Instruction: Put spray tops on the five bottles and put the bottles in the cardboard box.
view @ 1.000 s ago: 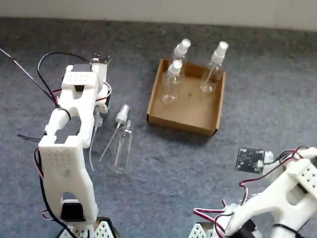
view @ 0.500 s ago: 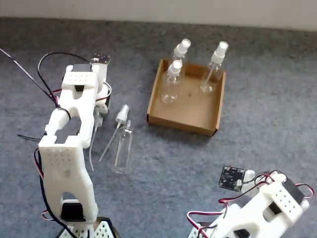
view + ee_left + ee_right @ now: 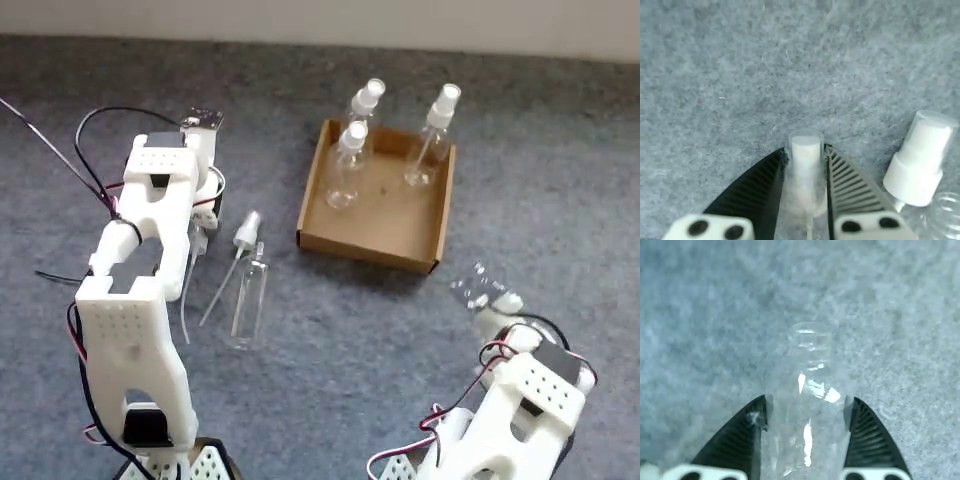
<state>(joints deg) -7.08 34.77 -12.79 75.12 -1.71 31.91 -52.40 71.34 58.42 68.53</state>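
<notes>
Top and bottle held apart.
Left of the cardboard box (image 3: pixel 372 252), the left fingers (image 3: pixel 760 185) pinch a spray top (image 3: pixel 805 160); its thin tube could miss a neck. A loose top (image 3: pixel 246 229) and bare bottle (image 3: pixel 248 298) lie nearer the box, which holds three topped bottles (image 3: pixel 347 165) upright. Off its near right corner the right fingers (image 3: pixel 740 440) clamp an open bottle (image 3: pixel 810 385), slick enough to twist.

- A hobby robotics lab: white printed arms (image 3: pixel 150 215) trail loose wires (image 3: pixel 52 148).
- Grey felt-like worktop (image 3: pixel 560 200) lies under the left end effector (image 3: pixel 805 152); a pale wall (image 3: pixel 300 15) stands far beyond it.
</notes>
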